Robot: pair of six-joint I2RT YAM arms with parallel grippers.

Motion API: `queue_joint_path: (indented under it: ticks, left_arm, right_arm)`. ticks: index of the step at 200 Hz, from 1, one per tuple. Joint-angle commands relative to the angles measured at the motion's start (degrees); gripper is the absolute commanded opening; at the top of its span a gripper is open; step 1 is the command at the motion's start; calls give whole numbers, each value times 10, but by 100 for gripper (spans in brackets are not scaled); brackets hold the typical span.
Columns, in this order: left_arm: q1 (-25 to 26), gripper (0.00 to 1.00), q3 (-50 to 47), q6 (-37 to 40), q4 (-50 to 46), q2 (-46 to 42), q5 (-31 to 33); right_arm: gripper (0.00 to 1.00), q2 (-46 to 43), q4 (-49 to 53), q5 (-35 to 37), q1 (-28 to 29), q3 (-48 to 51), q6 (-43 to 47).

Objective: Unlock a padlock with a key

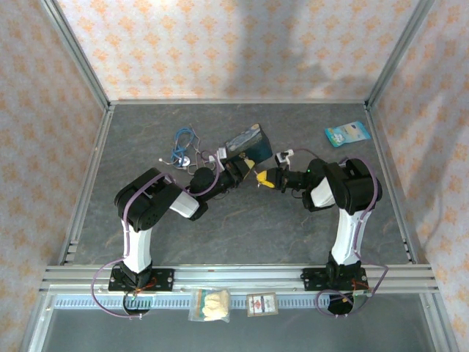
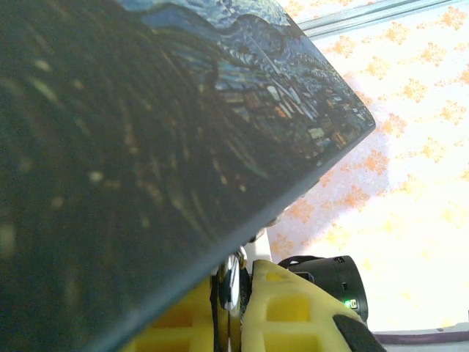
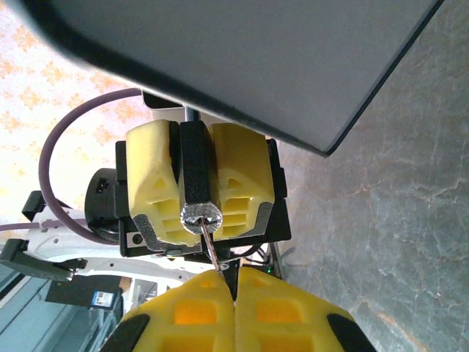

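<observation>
Right at the lens, the right pincer (image 3: pixel 234 279) is sitting fully shut. Its yellow foam pads are pinching the thin pale silver metal key (image 3: pixel 210 251), whose shaft is poking up out of the seam. Just beyond, the key's tip is meeting the oval silver keyway on the tiny dark-bodied padlock (image 3: pixel 196 176); how deep it is sitting I can't tell. The left pincer (image 3: pixel 199 220) is facing us, all but closed, clamping that padlock's sides between its own yellow pads. Both are apparently hanging clear of the grey marbled table (image 1: pixel 293 242).

Handling now: the key is looking light, stiff but slender, so I'm judging it will be slipping or twisting in the soft foam if turned hard. The broad bow end, buried in the pads, is the place to be holding it. The padlock is looking small, hard and smooth, likely dense for its size. Gripping the body and leaving keyway and shackle free is suiting it.

Moving outward, the dark blue painted box (image 1: pixel 248 141) is looming right behind the left pincer, probably crowding any wrist roll. To its left a blue cord bundle (image 1: pixel 183 147) is lying, and a pale blue packet (image 1: pixel 346 133) is resting well apart at the far right. The table is looking flat and matt, and floral-patterned wall panels (image 1: pixel 220 44) are closing it in.
</observation>
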State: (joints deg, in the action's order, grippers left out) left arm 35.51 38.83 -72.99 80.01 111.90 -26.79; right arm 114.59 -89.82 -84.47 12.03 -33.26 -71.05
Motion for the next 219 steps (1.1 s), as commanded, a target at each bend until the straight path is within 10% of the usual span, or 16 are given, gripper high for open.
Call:
queue_joint_path:
  ticks: [1, 93, 160, 219]
  left_arm:
    - [54, 0, -2, 19, 92, -1, -172]
    - [81, 0, 23, 43, 33, 3, -193]
    - [70, 0, 36, 87, -85, -22, -178]
    - [65, 0, 51, 78, -121, -22, -163]
  right_arm:
    - [0, 1, -37, 71, 7, -47, -35]
    - [0, 13, -9, 92, 23, -108, -26]
    - [0, -85, 572, 150, 22, -168, 410]
    - [0, -115, 569, 187, 24, -131, 441]
